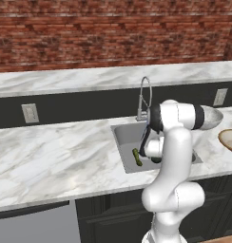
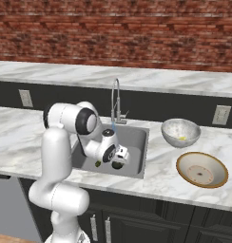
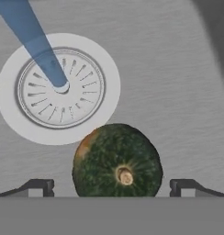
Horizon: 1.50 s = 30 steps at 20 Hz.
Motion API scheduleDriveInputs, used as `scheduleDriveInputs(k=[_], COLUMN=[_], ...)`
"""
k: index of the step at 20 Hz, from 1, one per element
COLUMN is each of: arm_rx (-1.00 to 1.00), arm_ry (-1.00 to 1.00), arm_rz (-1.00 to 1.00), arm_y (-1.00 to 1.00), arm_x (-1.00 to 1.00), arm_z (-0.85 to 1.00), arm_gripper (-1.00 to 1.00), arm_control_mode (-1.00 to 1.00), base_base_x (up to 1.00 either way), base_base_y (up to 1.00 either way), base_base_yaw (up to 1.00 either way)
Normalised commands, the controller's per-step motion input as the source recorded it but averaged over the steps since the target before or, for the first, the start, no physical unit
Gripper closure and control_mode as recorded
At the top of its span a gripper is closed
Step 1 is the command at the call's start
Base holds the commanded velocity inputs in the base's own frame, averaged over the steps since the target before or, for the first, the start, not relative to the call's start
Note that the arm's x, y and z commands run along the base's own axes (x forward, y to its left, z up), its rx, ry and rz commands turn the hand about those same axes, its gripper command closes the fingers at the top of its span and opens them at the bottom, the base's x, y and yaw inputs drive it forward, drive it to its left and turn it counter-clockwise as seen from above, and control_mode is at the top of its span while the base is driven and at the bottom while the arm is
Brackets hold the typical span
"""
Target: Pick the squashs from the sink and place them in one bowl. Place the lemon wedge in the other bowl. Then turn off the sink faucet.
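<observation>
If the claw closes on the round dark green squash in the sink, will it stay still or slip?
The round squash looks like a hard ball, so it may roll. Water runs onto the drain nearby, so its skin may be slippery. The open claw straddles it.

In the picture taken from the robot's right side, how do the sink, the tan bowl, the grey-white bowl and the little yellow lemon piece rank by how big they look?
Largest to smallest as they look in the right base view:
1. the sink
2. the tan bowl
3. the grey-white bowl, though it sits farther from the camera, so its true size against the tan bowl is unsure
4. the lemon wedge, lying inside the grey-white bowl
</observation>
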Motion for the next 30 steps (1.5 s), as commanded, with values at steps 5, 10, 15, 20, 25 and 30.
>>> scheduleDriveInputs(k=[5, 10, 15, 20, 25, 30], arm_rx=[0.00, 0.00, 0.00, 0.00, 0.00, 0.00], arm_ry=[0.00, 0.00, 0.00, 0.01, 0.00, -0.03], arm_rz=[0.00, 0.00, 0.00, 0.00, 0.00, 0.00], arm_y=[-0.07, -0.03, 0.00, 0.00, 0.00, -0.05], arm_x=[0.00, 0.00, 0.00, 0.00, -0.04, -0.30], arm_z=[-0.20, -0.18, -0.22, -0.19, 0.04, 0.53], arm_gripper=[-1.00, -1.00, -1.00, 1.00, 1.00, 1.00], arm_control_mode=[-1.00, -1.00, -1.00, -1.00, -1.00, -1.00], base_base_x=[0.00, 0.00, 0.00, 0.00, 0.00, 0.00], base_base_y=[0.00, 0.00, 0.00, 0.00, 0.00, 0.00], base_base_yaw=[0.00, 0.00, 0.00, 0.00, 0.00, 0.00])
